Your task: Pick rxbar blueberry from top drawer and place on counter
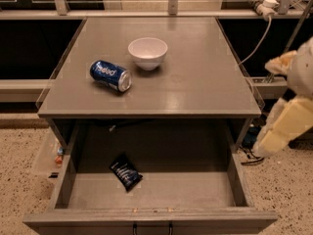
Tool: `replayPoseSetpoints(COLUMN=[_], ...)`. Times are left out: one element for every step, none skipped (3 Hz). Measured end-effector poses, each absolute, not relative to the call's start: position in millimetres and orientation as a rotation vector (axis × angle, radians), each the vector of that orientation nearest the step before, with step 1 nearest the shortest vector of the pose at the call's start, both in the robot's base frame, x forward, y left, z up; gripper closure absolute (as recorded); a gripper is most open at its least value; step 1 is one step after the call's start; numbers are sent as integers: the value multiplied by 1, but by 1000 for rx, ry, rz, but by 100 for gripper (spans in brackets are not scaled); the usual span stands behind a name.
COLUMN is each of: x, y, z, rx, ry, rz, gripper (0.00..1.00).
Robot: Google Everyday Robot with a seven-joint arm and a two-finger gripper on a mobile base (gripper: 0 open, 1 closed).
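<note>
A blue soda can (110, 75) lay beside a white bowl (147, 52) on the matte grey counter (195, 84), the dark navy rxbar blueberry wrapper (125, 171) lay lower left in the open grey top drawer (195, 192), and the pale gripper (274, 138) hung at the right edge, parted or closed I couldn't tell.

The counter (195, 82) was a flat grey square top with a faint sheen. A white bowl (147, 52) stood upright on it. A blue soda can (110, 75) lay on its side near the bowl, to its left and closer to the front edge, not touching it. The gripper (281, 131) hung well to the right of the bowl, off the counter's side.
</note>
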State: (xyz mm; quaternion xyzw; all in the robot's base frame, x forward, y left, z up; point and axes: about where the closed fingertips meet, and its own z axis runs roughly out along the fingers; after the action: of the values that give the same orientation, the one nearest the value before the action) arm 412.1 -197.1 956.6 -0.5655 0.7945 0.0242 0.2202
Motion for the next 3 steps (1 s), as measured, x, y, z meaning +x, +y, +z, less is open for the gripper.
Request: replayPoseSetpoints(x=[393,389,390], y=[-154,-91,-79], z=[915,866,858], rx=[-1456,-1389,-1358], ry=[2146,2098,2091], rz=[242,439,466], gripper=[0,0,0])
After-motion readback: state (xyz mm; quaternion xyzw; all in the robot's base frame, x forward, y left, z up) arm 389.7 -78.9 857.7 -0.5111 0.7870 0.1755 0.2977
